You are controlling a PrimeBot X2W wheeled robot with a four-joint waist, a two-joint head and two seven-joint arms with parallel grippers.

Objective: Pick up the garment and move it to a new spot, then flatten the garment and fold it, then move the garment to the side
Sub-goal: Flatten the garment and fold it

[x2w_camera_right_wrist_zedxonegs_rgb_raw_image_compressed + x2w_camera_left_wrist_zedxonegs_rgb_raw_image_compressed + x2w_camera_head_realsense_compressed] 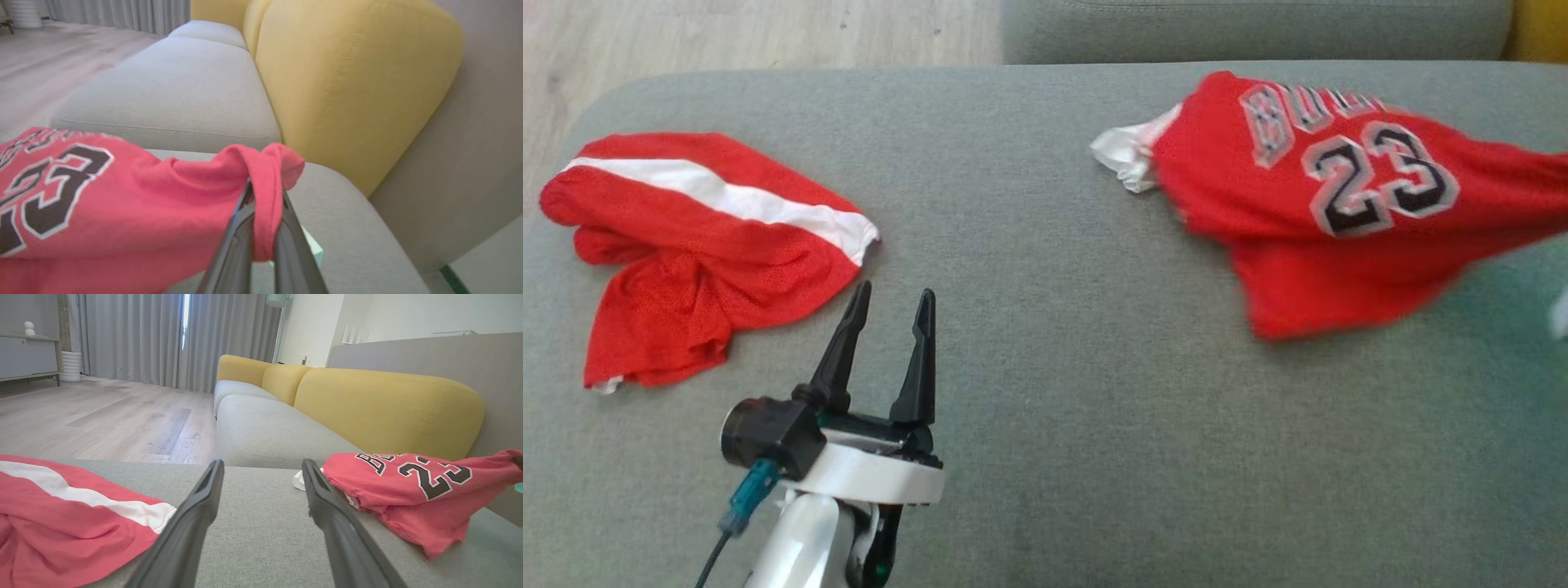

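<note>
Writing is borne by one of the two red garments: on the jersey (1339, 204), the number "23" is printed in black digits edged with white, and above it black letters beginning "BUL" can be read, the rest being blurred or lost in a fold. The jersey is found at the far right of the grey cushion (1045, 367), with a scrap of white cloth (1123, 155) showing at its left end and its right side drawn out toward the right. In the right wrist view a bunched corner of the jersey (102, 212) is seen pinched in the right gripper (263, 196), whose fingers are clenched on the cloth. The second garment, red shorts (703, 245) crossed by one white stripe, is crumpled at the left of the same cushion, and no writing can be made out on it. The left gripper (894, 292) is held near the shorts, just to their right, its two fingers spread apart with nothing between them. Three yellow back cushions (388, 408) are counted in the left wrist view, with a wooden floor (102, 416) to their left and grey curtains (143, 335) behind them.
</note>
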